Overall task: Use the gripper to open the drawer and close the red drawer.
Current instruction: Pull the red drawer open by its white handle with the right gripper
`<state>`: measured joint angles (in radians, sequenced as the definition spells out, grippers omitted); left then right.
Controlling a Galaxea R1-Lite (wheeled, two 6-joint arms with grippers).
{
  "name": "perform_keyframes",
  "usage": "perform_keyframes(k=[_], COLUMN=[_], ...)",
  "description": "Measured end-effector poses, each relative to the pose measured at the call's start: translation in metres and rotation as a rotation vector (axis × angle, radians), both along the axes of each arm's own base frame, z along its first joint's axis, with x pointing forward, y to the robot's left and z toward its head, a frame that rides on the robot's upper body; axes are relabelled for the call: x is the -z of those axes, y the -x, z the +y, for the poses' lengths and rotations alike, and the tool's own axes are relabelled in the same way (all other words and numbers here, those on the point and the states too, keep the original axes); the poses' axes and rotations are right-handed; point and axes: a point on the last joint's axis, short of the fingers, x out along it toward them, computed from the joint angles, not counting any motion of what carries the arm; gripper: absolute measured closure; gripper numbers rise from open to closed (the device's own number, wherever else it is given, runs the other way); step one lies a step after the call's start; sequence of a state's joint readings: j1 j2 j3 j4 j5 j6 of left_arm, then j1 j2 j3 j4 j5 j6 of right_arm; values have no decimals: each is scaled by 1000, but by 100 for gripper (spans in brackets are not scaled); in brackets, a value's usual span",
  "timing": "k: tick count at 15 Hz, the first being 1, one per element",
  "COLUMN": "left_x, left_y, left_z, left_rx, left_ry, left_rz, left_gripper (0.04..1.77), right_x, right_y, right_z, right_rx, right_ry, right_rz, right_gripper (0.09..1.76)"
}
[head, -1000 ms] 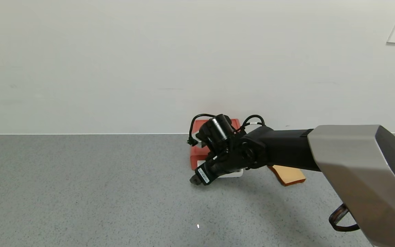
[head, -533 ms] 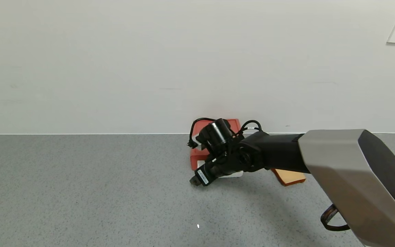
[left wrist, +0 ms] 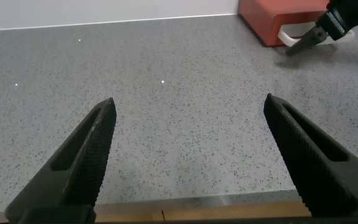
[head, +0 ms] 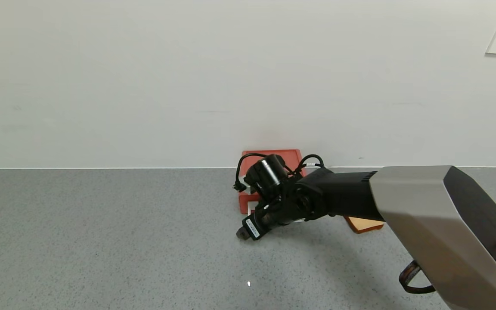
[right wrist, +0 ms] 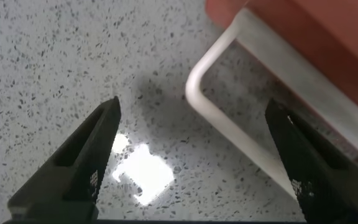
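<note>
A grey speckled counter (head: 101,241) runs up to a plain white wall (head: 144,77), and the red drawer (head: 269,154) sits at the foot of that wall with a slice of bread (head: 366,224) just beside it. The right gripper (head: 243,233) is low at the front of the drawer, its fingers (right wrist: 86,165) spread wide, with the drawer's white loop handle (right wrist: 229,124) lying between them and untouched. The left gripper (left wrist: 191,155) hangs well away from the drawer, near the counter's front edge, fingers spread apart too.
</note>
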<state>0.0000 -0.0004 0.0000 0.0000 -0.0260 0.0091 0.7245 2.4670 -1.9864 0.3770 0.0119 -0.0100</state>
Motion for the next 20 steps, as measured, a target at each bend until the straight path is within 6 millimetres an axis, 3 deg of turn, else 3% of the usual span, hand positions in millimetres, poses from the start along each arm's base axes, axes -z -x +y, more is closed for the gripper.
perform_keyframes(k=[12, 20], left_x=[0, 0], left_y=[0, 0], left_z=[0, 0], left_rx=[0, -2], left_ry=[1, 4], left_rz=[0, 2], left_gripper=[9, 9], right_x=[2, -3], right_y=[21, 49], right_z=[1, 2], right_rx=[18, 31], right_ry=[22, 77], right_rz=[183, 354], right_gripper=[14, 14])
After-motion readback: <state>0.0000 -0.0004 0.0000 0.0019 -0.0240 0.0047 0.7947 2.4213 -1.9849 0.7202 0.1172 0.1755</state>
